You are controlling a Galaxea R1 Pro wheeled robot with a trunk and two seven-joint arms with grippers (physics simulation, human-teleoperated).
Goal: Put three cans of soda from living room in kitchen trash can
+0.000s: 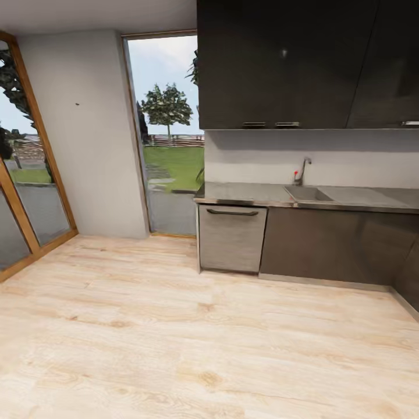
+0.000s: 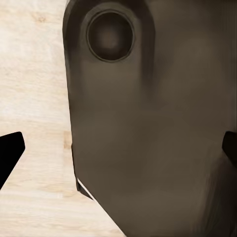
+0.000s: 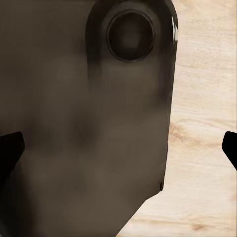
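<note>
Kitchen floor (image 1: 145, 326) stretches bare before the steel counter (image 1: 250, 195) with no bin showing, so both jaws, spread apart and empty, risk a wasted trip.

Pale, knotty wood-grain floor (image 1: 145, 337) runs blond with tan streaks. Glossy near-black upper cabinets (image 1: 291, 64) hang above a dull grey steel counter (image 1: 244, 195). The brushed-grey appliance front (image 1: 231, 238) sits beside dark brown lower doors (image 1: 326, 244). Warm orange-brown window frames (image 1: 35, 139) edge green lawn.
</note>
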